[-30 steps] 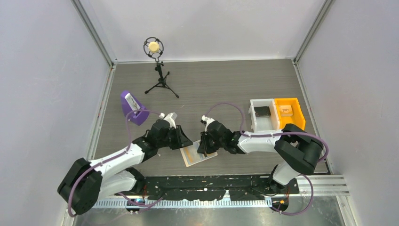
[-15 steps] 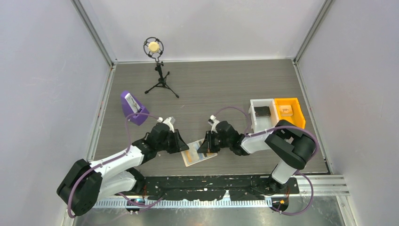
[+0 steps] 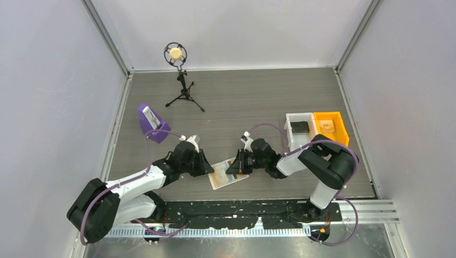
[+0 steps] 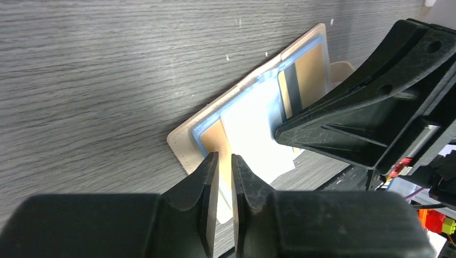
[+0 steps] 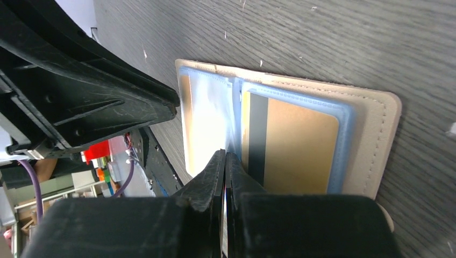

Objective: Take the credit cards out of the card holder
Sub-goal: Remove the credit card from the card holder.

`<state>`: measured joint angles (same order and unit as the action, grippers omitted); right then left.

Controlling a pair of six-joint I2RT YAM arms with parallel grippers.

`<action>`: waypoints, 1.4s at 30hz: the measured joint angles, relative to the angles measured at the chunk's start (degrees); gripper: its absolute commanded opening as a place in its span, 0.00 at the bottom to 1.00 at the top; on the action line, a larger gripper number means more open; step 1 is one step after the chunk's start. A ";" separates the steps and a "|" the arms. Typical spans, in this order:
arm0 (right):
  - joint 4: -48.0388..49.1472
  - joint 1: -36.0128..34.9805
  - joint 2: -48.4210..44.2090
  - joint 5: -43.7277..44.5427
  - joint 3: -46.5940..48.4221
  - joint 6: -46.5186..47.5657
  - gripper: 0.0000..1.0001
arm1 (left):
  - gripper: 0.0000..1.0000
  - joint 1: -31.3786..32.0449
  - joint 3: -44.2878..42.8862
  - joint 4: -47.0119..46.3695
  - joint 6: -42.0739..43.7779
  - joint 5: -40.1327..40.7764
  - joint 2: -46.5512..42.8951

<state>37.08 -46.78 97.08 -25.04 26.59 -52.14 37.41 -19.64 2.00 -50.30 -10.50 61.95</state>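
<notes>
The card holder [image 3: 228, 173] lies open on the table, pale tan outside and light blue inside. It shows in the left wrist view [image 4: 185, 148] and the right wrist view [image 5: 376, 140]. An orange-yellow credit card [image 4: 216, 141] sits in its left pocket. A gold credit card [image 5: 296, 145] with a black stripe sits in the right pocket. My left gripper [image 3: 208, 165] has its jaws almost together with a slim gap, tips [image 4: 223, 159] over the orange card's near end. My right gripper [image 3: 236, 164] is shut, tips [image 5: 225, 156] at the middle fold beside a glaring clear sleeve [image 5: 207, 123].
A purple wedge stand [image 3: 150, 122] is at the left. A microphone on a tripod [image 3: 180, 80] stands at the back. A white bin [image 3: 300, 130] and an orange bin [image 3: 329, 127] sit at the right. The table's front edge is just in front of the card holder.
The left gripper has dropped lower and narrowed at the card holder. The right arm's wrist has shifted slightly right. The card holder has hardly moved.
</notes>
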 measured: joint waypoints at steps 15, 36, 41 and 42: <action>1.84 0.50 -0.50 -0.92 -0.98 -1.25 0.37 | 0.13 0.00 -0.85 -0.59 0.02 -0.09 4.57; -23.61 -4.72 -14.43 13.57 5.27 10.88 0.69 | 0.13 0.68 -3.43 -0.20 0.28 -0.85 7.72; -29.33 -9.55 -15.08 20.06 9.60 15.15 0.75 | 0.13 0.96 -4.46 0.26 0.81 -0.98 8.83; -30.36 -10.56 -15.06 21.55 10.36 16.11 0.76 | 0.13 1.03 -4.63 0.28 0.92 -1.03 9.03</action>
<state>6.72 -57.34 82.02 -3.49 36.95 -36.03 38.44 -24.27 2.28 -49.39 -11.53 70.98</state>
